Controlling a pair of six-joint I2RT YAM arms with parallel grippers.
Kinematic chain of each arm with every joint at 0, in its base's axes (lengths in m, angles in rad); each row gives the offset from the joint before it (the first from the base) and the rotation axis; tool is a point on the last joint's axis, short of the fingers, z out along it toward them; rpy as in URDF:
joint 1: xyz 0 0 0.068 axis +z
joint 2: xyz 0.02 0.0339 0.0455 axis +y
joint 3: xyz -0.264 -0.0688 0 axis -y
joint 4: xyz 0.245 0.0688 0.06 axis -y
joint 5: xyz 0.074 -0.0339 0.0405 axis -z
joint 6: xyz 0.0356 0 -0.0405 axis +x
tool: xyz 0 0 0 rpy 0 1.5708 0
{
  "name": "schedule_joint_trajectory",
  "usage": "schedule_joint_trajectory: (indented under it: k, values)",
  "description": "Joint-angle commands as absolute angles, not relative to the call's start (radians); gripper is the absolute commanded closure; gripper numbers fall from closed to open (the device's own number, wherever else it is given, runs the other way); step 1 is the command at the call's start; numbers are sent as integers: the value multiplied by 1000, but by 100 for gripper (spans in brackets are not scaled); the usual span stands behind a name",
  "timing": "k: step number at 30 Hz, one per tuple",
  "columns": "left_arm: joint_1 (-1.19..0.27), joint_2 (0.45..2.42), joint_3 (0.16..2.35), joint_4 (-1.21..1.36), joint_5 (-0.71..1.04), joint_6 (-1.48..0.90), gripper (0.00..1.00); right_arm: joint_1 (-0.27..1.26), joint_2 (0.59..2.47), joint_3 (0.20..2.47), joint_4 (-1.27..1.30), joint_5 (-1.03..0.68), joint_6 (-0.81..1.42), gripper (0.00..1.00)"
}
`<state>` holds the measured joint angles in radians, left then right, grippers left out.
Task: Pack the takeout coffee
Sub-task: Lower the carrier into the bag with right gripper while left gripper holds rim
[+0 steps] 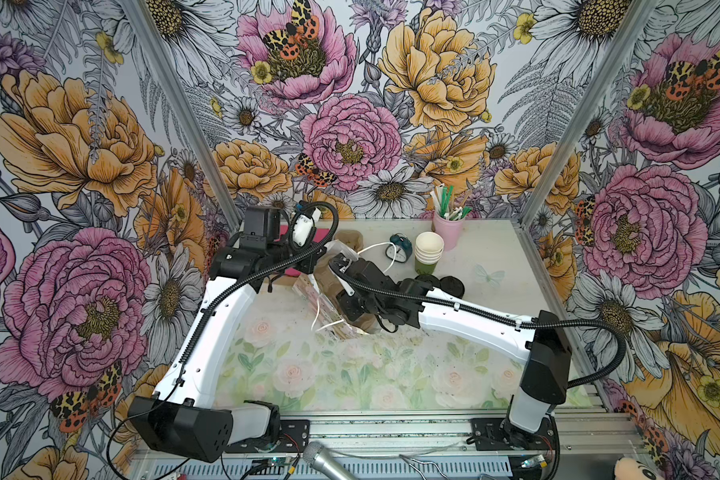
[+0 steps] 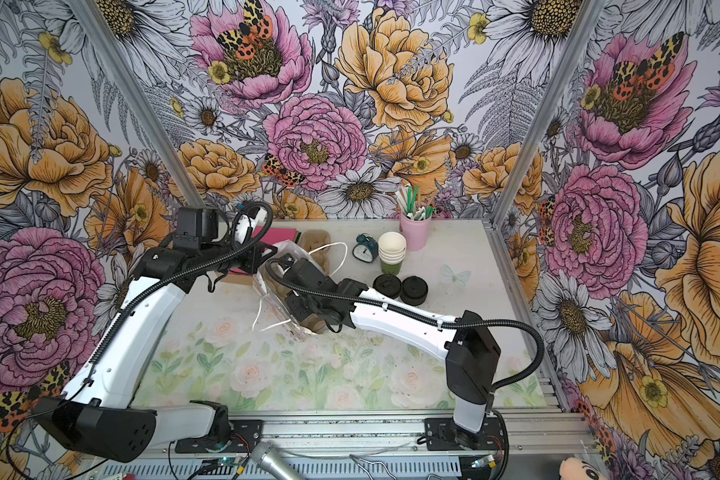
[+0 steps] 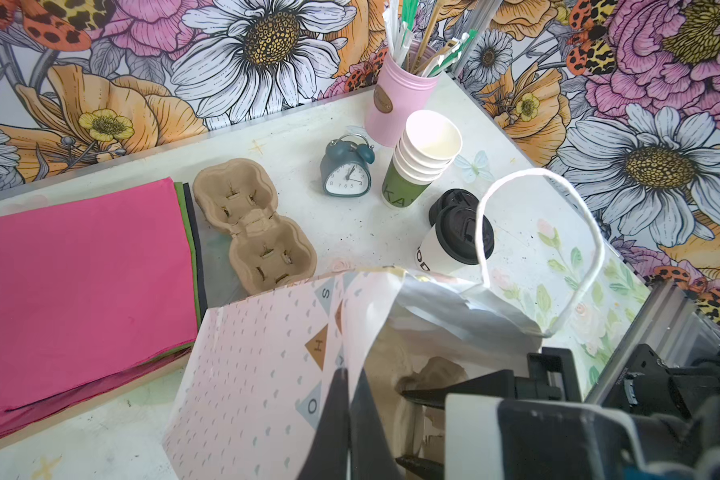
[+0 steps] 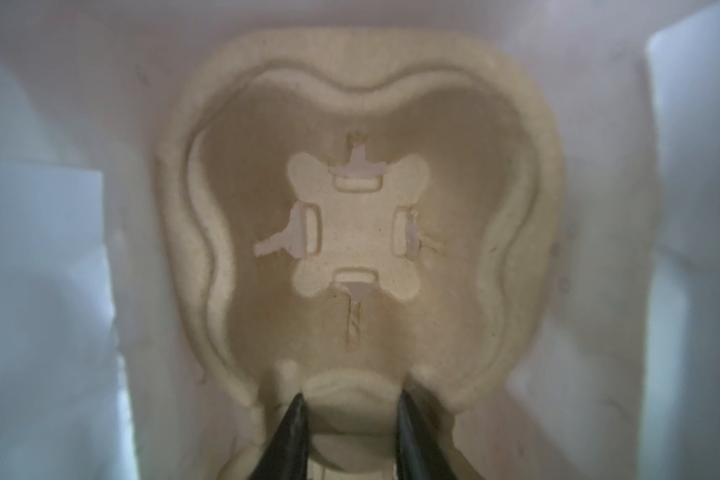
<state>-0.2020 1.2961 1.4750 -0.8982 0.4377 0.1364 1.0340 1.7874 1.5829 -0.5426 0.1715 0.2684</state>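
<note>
The takeout coffee (image 3: 454, 245), a white cup with a black lid, stands on the table beyond the bag's mouth, in both top views (image 1: 427, 277) (image 2: 387, 286) just behind the right forearm. A pink patterned bag (image 3: 258, 353) with white cord handles stands open at mid-table (image 2: 275, 305). My left gripper (image 3: 348, 376) is shut on the bag's rim. My right gripper (image 4: 352, 399) reaches inside the bag, shut on the middle ridge of a brown pulp cup carrier (image 4: 358, 228) held up in there. Both grippers can be seen in the top views.
Behind the bag lie a second pulp carrier (image 3: 254, 224) and a stack of pink napkins (image 3: 88, 282). A teal alarm clock (image 3: 346, 174), nested cups with a green bottom cup (image 3: 416, 166), a pink straw holder (image 3: 395, 104) and a lid pile (image 2: 414, 289) stand at the back right.
</note>
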Motion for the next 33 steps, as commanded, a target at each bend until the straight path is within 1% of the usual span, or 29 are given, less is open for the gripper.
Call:
schedule_joint_trajectory:
  k: [1,12,20,33]
  values:
    - [-214,1273,1457,-853,447,137,100,1046,1816,1626,-595,213,281,74]
    - [-215,1265,1447,-842,446,140,100,1068,1807,1720,-709,277,298,74]
    - [-215,1265,1439,-836,446,138,100,1075,1850,1772,-786,310,301,74]
    - [-217,1258,1434,-824,446,133,100,1074,1942,1804,-785,301,336,75]
